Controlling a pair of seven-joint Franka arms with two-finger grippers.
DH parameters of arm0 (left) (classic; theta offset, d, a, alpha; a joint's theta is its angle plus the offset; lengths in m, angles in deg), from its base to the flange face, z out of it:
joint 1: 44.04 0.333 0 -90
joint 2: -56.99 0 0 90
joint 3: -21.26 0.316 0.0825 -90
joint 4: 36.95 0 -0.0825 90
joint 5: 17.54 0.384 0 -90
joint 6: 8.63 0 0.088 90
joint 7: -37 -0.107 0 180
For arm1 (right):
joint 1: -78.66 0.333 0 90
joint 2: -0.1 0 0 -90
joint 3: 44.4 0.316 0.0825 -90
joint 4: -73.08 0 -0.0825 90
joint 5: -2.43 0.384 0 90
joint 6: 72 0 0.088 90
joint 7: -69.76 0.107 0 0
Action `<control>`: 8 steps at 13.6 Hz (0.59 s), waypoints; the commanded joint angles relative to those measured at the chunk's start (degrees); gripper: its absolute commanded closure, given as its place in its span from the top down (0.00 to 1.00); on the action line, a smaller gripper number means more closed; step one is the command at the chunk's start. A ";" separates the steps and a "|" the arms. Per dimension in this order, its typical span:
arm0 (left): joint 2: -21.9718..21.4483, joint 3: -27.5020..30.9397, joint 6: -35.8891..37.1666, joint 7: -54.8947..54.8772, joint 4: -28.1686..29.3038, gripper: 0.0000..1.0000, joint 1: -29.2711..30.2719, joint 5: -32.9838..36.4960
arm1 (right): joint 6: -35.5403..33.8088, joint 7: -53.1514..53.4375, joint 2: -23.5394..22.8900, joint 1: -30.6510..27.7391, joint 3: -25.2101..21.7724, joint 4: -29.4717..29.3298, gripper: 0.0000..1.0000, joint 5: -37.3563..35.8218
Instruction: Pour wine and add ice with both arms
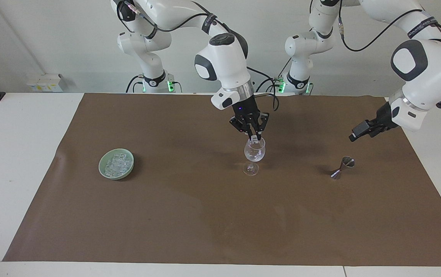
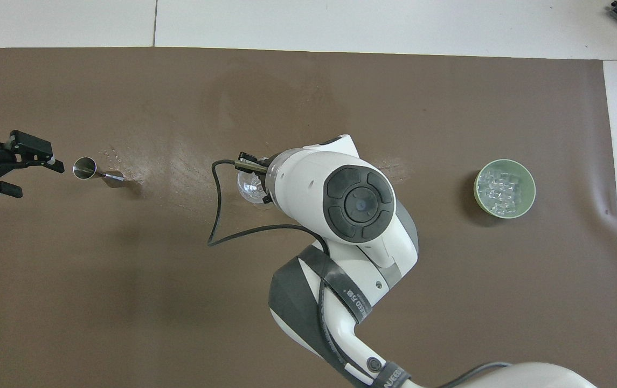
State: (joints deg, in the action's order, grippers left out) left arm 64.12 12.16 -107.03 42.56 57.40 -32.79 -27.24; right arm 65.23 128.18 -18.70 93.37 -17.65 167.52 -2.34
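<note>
My right gripper [image 1: 255, 135], clamped on an ice cube [image 1: 255, 137], hovers directly above the wine glass [image 1: 254, 151] (release remains; left gripper [image 2: 22, 161] parted, moving).

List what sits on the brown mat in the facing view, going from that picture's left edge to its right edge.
Green dish holding ice → wine glass, with the right end effector just over its rim → metal jigger, with the left end effector in the air above it.
</note>
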 commanded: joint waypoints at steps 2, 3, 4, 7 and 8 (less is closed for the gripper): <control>-3.52 1.10 -1.80 -4.93 1.45 1.00 -6.57 4.77 | 0.23 1.70 -1.15 -0.65 1.55 -1.37 0.00 -1.47; -3.96 1.10 -1.71 -5.99 1.53 1.00 -7.03 4.95 | 0.23 1.70 -1.15 -0.65 1.56 -1.37 0.00 -1.47; -4.23 1.01 -1.36 -6.00 1.53 1.00 -7.12 4.96 | 0.32 1.61 -1.15 -0.73 1.56 -1.37 0.01 -1.47; -5.54 1.01 -0.92 -5.56 1.80 1.00 -7.03 5.04 | 0.58 1.17 -1.24 -1.17 1.47 -1.46 0.03 -1.55; -6.24 0.84 -0.92 -6.00 1.80 1.00 -7.03 5.04 | 1.54 1.17 -1.24 -1.17 1.47 -1.46 0.03 -1.55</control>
State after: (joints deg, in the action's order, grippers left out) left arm 60.51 12.44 -107.66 37.91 57.47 -39.42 -23.24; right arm 65.46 128.18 -18.72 93.11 -17.15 167.36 -2.39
